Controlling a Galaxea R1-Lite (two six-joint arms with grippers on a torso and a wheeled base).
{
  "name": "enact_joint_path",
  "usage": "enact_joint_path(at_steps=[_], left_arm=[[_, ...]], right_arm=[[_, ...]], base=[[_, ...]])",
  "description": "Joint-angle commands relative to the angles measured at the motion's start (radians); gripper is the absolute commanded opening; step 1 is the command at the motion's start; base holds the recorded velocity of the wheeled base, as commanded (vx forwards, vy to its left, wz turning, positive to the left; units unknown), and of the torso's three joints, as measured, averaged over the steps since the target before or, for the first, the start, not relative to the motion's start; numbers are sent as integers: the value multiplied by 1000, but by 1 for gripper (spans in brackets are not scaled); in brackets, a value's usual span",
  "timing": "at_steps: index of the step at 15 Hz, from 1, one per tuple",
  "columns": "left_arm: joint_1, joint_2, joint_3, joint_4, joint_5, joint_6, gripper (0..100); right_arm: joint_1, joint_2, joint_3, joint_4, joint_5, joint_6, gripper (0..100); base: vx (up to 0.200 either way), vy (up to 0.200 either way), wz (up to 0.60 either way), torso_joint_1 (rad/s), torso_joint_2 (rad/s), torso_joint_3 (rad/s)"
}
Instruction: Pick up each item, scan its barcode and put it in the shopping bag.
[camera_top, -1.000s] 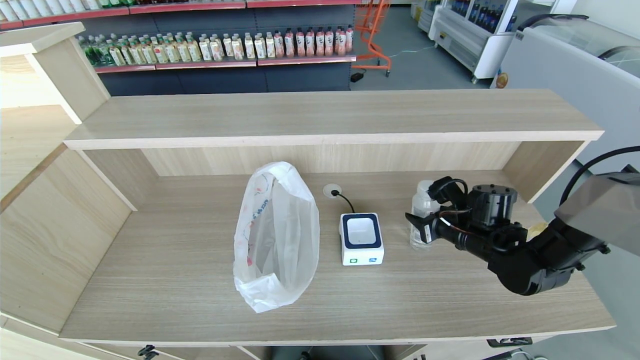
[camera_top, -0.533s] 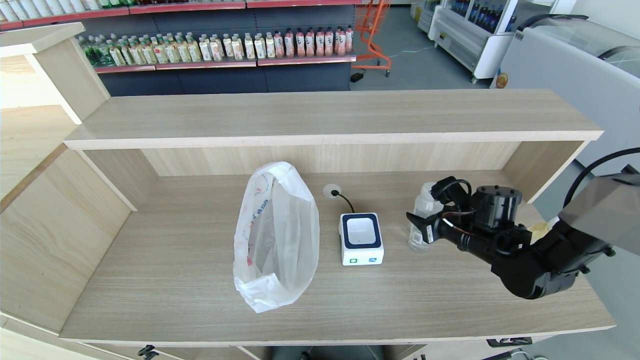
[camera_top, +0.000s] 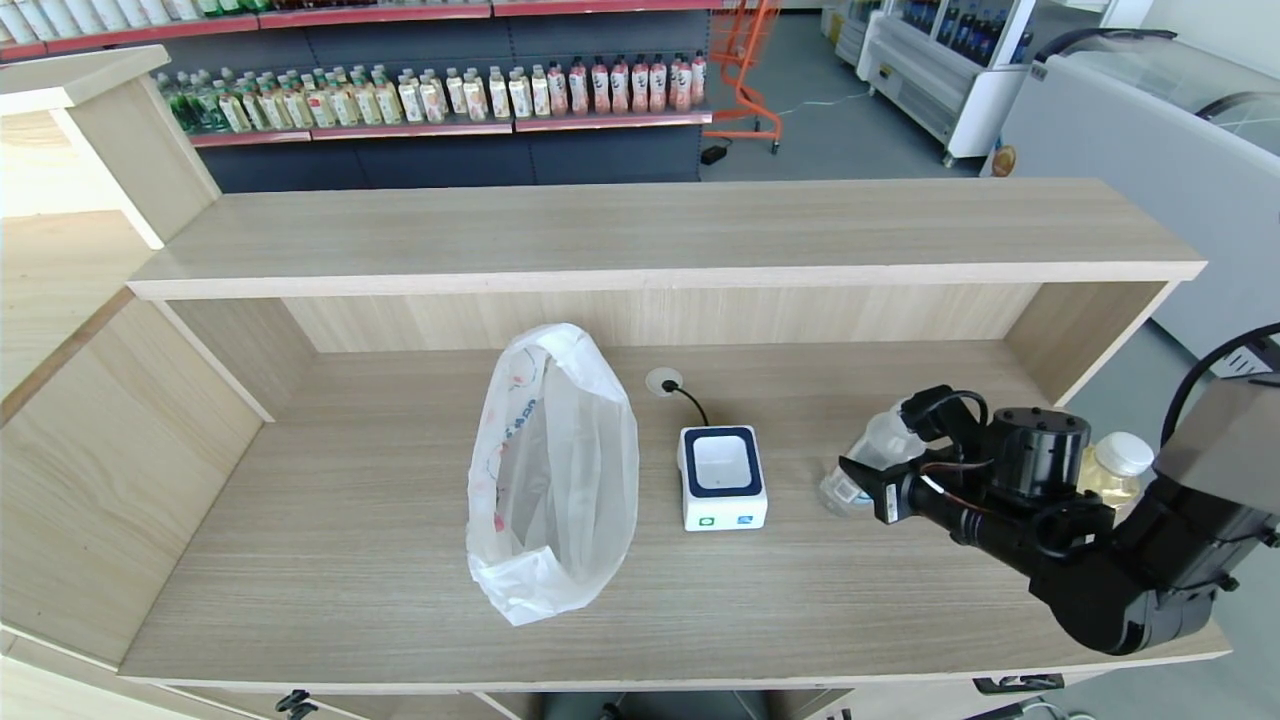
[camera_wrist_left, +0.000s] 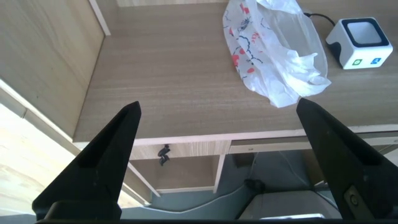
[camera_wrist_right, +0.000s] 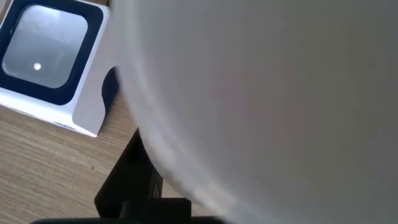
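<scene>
Clear bottle (camera_top: 868, 455) hangs just above the near right part of the counter (camera_top: 330, 560), pinched across its body by the right gripper (camera_top: 893, 447), whose fingers are pressed against its sides. It is tilted, not upright: the base points down and to the left, and the neck end runs up and back behind the fingers. On the left, before the counter's front edge, the left gripper (camera_wrist_left: 219, 115) hangs with its fingers spread wide and nothing between them. A second bottle (camera_top: 1112, 468), white-capped with yellowish contents, stands behind the right arm. Left of the held bottle, near but apart, sits the scanner (camera_top: 722, 478), window facing up. So the base end already leads toward the scanner, and the right arm is much the nearer one. Where the barcode lies cannot be made out. Further left is the shopping bag (camera_top: 553, 470), lying with its mouth open. Behind the scanner its cable (camera_top: 690, 402) runs into a hole in the counter
</scene>
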Motion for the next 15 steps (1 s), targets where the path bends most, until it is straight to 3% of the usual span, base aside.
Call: enact_joint_path(at_steps=[1,4,5,7,8,9,10,11,15], left_arm=[[0,2,1,0,-1,0,100],[0,0,-1,0,-1,0,100],[0,0,-1,0,-1,0,100],[0,2,-1,0,1,0,100],[0,0,-1,0,-1,0,100],[0,2,-1,0,-1,0,100],[0,2,-1,0,-1,0,100],[0,0,-1,0,-1,0,100],[0,2,-1,0,-1,0,100]], right_arm=[[-9,14,-7,-11,-2,-3,0],[-12,-18,-52,-5,4,19,0],[-6,-77,-93,32,46,80,0],[-4,-230,-165,198,202,172,0],[-3,-377,-201,405,316,246,0],[3,-459,-222,514,403,300,0],[9,-486,-227,547,435,318,0],[48,-571,-219,621,509,361,0],[238,-663,-112,629,544,402,0]], base=[[0,0,0,0,0,0],[0,0,0,0,0,0],[0,0,0,0,0,0],[0,0,0,0,0,0],[0,0,0,0,0,0],[0,0,0,0,0,0],[0,0,0,0,0,0],[0,0,0,0,0,0],[0,0,0,0,0,0]])
